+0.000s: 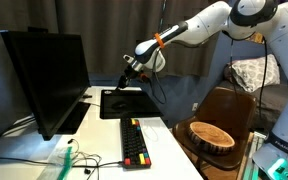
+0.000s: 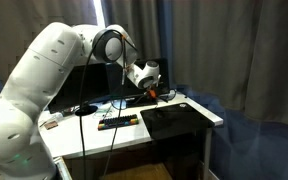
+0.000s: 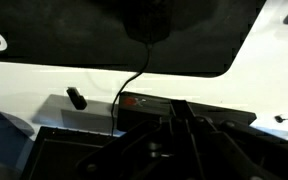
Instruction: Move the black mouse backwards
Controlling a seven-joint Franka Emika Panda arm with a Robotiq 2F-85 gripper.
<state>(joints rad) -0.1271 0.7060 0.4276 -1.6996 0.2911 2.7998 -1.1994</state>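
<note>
The black mouse (image 3: 149,20) lies on the flat black mouse pad (image 3: 54,30) at the top of the wrist view, and its cable (image 3: 134,75) runs off the pad across the white table. I cannot make the mouse out against the pad in the exterior views. My gripper (image 3: 174,108) shows as dark fingers meeting at the bottom centre, shut and empty, apart from the mouse. In both exterior views the gripper (image 1: 126,78) (image 2: 147,90) hangs above the far part of the pad (image 1: 124,104) (image 2: 174,120).
A long black keyboard (image 1: 134,142) (image 2: 115,122) with red and yellow keys lies beside the pad. A black monitor (image 1: 46,80) stands on the white table (image 1: 94,135). A round slice of log (image 1: 210,135) sits on a chair beside the table. A small black plug (image 3: 76,98) lies on the table.
</note>
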